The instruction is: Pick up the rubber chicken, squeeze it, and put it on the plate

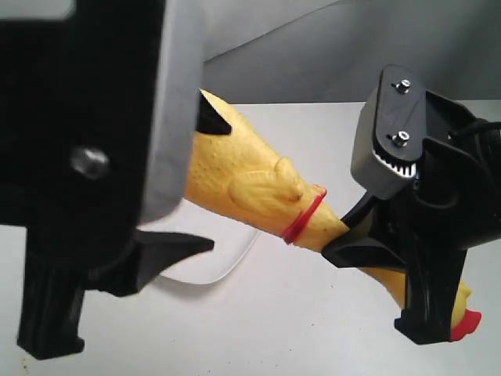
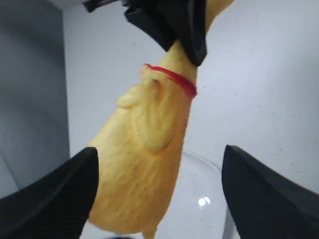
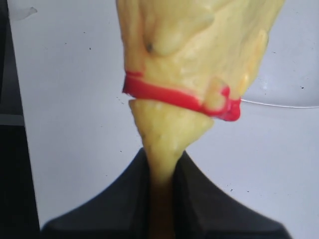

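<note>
Right gripper (image 3: 162, 172) pinches the rubber chicken (image 1: 250, 180) by its neck; left gripper (image 2: 159, 194) spread; the heavy body could slip free.

Nothing readable in any of the three views, honestly. No lettering, logo or number that I can make out on the rubber chicken (image 1: 250, 184), and the bit of the plate (image 1: 223, 262) that shows is plain too.
</note>
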`<state>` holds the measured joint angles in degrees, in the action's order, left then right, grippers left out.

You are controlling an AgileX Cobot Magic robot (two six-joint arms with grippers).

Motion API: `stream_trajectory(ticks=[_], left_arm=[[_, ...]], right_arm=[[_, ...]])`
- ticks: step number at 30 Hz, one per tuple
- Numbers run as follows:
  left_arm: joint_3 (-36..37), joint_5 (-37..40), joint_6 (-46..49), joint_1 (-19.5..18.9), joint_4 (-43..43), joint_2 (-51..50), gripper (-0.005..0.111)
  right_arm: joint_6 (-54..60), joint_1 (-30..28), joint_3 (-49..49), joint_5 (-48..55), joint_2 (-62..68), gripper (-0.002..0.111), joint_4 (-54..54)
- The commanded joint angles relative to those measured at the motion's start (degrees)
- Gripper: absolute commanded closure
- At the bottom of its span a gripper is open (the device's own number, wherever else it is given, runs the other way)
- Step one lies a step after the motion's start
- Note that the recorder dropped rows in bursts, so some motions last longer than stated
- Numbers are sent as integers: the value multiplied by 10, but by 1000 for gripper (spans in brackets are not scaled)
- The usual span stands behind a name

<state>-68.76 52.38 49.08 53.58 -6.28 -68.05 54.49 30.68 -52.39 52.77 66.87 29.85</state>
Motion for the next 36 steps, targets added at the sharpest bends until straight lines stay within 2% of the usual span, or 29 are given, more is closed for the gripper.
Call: stream_trajectory(ticks=[1, 8, 14, 20, 26, 30, 33, 36], left_arm=[[-2, 19, 14, 4, 4, -47, 40], [-2, -42, 40, 4, -57, -91, 40], [-2, -44, 35, 4, -79, -110, 40], [-2, -44, 35, 7, -73, -112, 40], [-2, -64, 35, 42, -88, -82, 40], [-2, -24, -3, 43, -99, -84, 40], [-2, -1, -54, 43, -144, -102, 40], [-2, 1, -57, 43, -183, -119, 40]], right_arm=[[7, 2, 0, 1, -4, 108, 19], [7, 9, 0, 4, -4, 108, 30], [9, 54, 0, 5, -4, 108, 6], [-8, 60, 0, -1, -4, 108, -15], [-11, 60, 0, -7, -4, 108, -15], [-12, 60, 0, -7, -4, 108, -14], [-12, 60, 0, -7, -4, 108, -12], [-13, 60, 0, -5, -4, 108, -12]])
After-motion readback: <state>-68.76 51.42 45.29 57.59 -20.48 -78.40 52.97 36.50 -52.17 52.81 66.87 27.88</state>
